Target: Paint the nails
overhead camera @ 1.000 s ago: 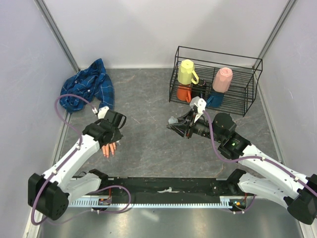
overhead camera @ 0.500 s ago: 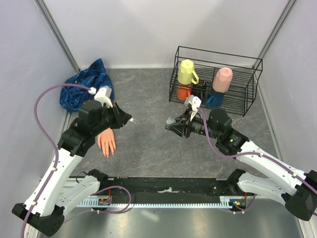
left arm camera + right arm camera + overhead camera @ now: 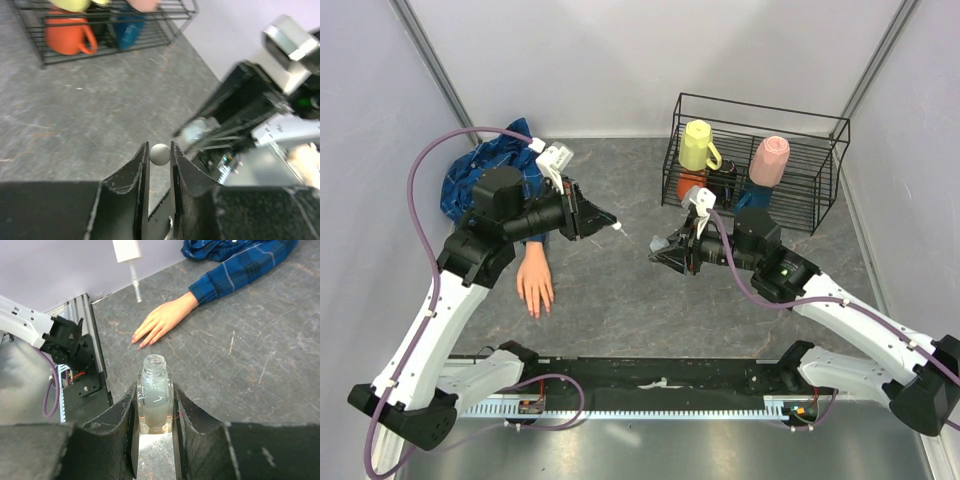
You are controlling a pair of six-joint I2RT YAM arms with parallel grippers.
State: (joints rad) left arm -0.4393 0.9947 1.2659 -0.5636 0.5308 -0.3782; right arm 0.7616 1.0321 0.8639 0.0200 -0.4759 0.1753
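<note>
The pale mannequin hand [image 3: 535,285] lies palm down on the grey table, sticking out of a blue plaid sleeve [image 3: 240,265]. Its nails [image 3: 142,342] show as small pinkish tips in the right wrist view. My left gripper [image 3: 605,222] hovers right of the hand, shut on a white brush cap [image 3: 160,154]. The cap's thin brush [image 3: 135,287] points toward my right gripper [image 3: 660,252]. The right gripper [image 3: 155,389] is shut on a small open glass bottle [image 3: 155,400] of pale polish, held above the table's middle.
A black wire rack [image 3: 755,165] stands at the back right, holding a yellow mug [image 3: 698,145], a pink cup [image 3: 769,160], an orange mug [image 3: 67,37] and a blue one. The bunched plaid shirt [image 3: 480,180] lies at the back left. Grey walls enclose the table.
My left arm has risen off the mannequin hand and swung up and right, carrying the brush cap toward the bottle. The right gripper has edged slightly left with the bottle.
</note>
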